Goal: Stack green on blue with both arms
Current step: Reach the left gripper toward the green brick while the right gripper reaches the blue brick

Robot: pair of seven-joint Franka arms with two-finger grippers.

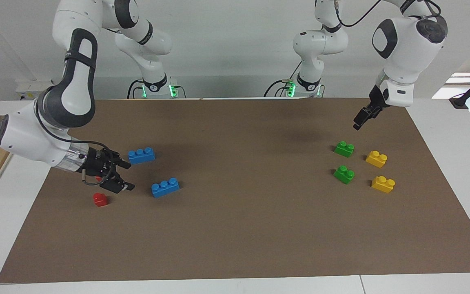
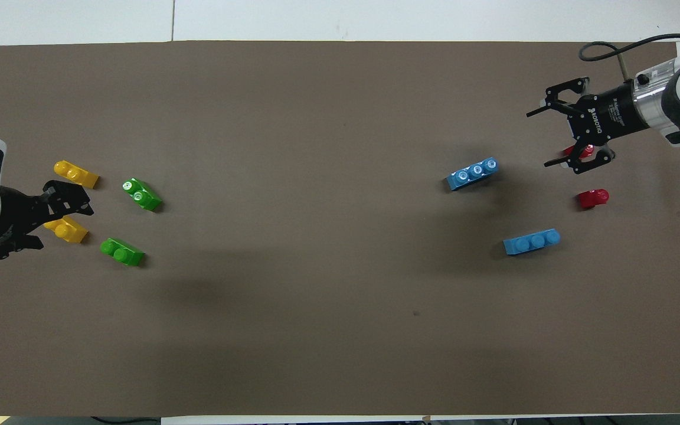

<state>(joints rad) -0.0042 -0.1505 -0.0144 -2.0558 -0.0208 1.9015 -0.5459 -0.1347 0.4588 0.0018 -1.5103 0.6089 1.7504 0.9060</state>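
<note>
The right gripper (image 1: 125, 175) reaches down at a slant, fingers spread, beside the blue bricks (image 1: 141, 155). The left gripper (image 1: 359, 121) hangs straight down, fingers spread, above the green bricks (image 1: 344, 149) at its end.

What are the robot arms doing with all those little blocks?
They are meant to put a green brick on a blue one, but nothing is picked up yet. The right gripper is open, well above the mat by the two blue bricks and a red brick. The left gripper is open too, up over the mat near the two green bricks and the yellow ones.
</note>
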